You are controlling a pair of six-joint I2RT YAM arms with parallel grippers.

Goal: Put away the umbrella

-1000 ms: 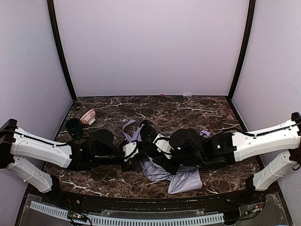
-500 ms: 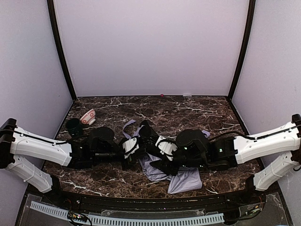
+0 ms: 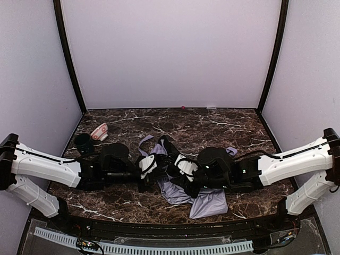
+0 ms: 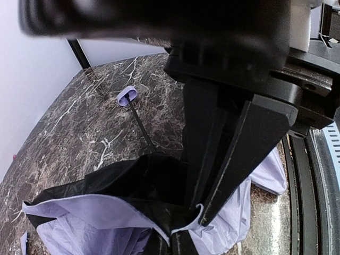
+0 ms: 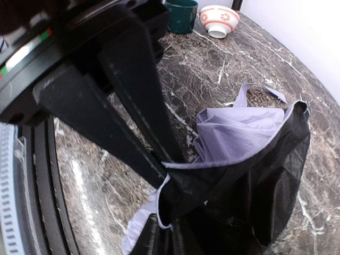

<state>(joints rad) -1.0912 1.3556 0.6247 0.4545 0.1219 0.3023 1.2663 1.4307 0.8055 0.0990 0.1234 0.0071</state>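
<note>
The umbrella (image 3: 207, 203) lies crumpled at the table's middle front, with pale lavender canopy outside and black lining inside. Its thin black shaft (image 4: 141, 125) runs to a small lavender knob handle (image 4: 127, 95). A fabric strap (image 3: 144, 141) loops out at the back left. My left gripper (image 4: 199, 210) is shut on the canopy's hem, and the lavender edge curls out between its fingertips. My right gripper (image 5: 166, 172) faces it from the other side and is shut on another part of the hem. In the top view both grippers (image 3: 151, 167) (image 3: 178, 166) meet over the bundle.
A red-patterned bowl (image 3: 99, 131) and a dark green cup (image 3: 83, 142) stand at the back left of the marble table (image 3: 212, 125); the right wrist view shows the same bowl (image 5: 219, 20) and cup (image 5: 181, 13). Walls enclose three sides. A black rail (image 3: 159, 226) runs along the front edge.
My right gripper shifted slightly along the canopy while closing on the hem. The left gripper has kept its hold and has not moved.
</note>
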